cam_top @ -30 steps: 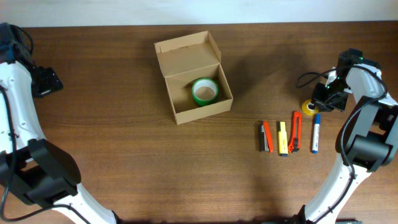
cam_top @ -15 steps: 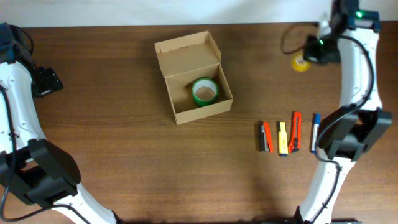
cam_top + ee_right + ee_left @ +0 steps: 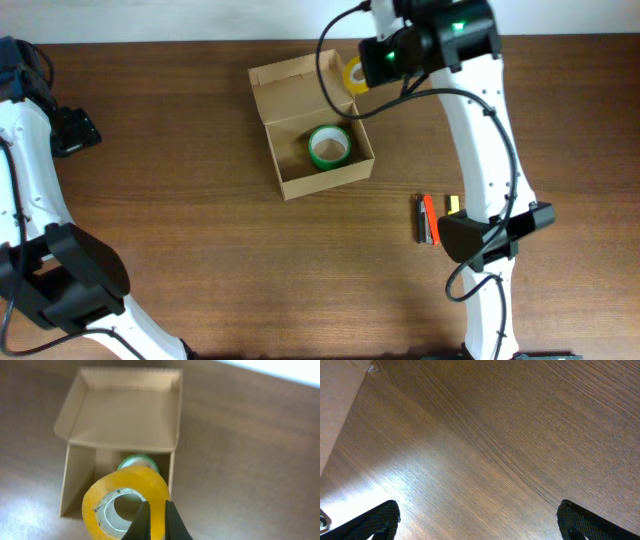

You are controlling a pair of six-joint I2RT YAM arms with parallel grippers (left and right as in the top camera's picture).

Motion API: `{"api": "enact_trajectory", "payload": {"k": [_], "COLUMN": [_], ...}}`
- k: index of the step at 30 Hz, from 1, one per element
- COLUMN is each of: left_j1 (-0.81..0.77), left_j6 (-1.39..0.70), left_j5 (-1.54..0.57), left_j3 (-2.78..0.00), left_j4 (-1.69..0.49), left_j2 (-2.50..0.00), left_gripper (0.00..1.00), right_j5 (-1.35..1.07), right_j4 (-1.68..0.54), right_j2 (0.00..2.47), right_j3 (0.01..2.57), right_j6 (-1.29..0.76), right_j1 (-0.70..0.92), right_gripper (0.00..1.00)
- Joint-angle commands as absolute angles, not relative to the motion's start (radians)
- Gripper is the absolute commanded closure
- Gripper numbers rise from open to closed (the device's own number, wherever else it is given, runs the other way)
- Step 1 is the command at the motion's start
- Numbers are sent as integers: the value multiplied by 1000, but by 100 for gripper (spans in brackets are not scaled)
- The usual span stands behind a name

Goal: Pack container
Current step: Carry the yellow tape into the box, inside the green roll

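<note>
Tightly on yellow tape (image 3: 129,478), right hand (image 3: 156,510)

Overhead view: bright, even, sharp; shadows on surface (image 3: 200,250) faint and soft; washed-out white strip (image 3: 200,18) along top edge. Left wrist view: strong glare patch low left, wood grain sharp elsewhere, fingertips (image 3: 375,521) almost black in bottom corners. Right wrist view: soft, slightly blurred all over; yellow tape roll (image 3: 125,502) close to lens, out of focus; pale glare low left.

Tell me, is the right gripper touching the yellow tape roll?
Touching. The right wrist view shows the right gripper clamped on the wall of the yellow tape roll, one jaw inside the ring and one outside, with no gap.
</note>
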State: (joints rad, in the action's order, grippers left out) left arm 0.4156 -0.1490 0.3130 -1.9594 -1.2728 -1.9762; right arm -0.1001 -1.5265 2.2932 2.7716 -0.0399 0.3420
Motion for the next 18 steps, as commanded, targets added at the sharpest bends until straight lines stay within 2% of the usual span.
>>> {"api": "enact_trajectory", "payload": {"k": [1, 8, 18], "left_j1": [422, 422, 422], "left_j6": [-133, -133, -133], "left_j5": [310, 310, 310], "left_j3": [-1956, -1956, -1956], "left_j4": [-1271, -1271, -1271], "left_j2": [-1969, -1969, -1969], "left_gripper": [0, 0, 0], "right_j5": [-155, -196, -295], "right_j4": [-1518, -1385, -1301], "right_j2": [2278, 2257, 2297], "right_j3": [2666, 2350, 2309], "right_j6": [-30, -13, 75], "right_j1": [355, 381, 409], "right_gripper": [96, 96, 96]}}
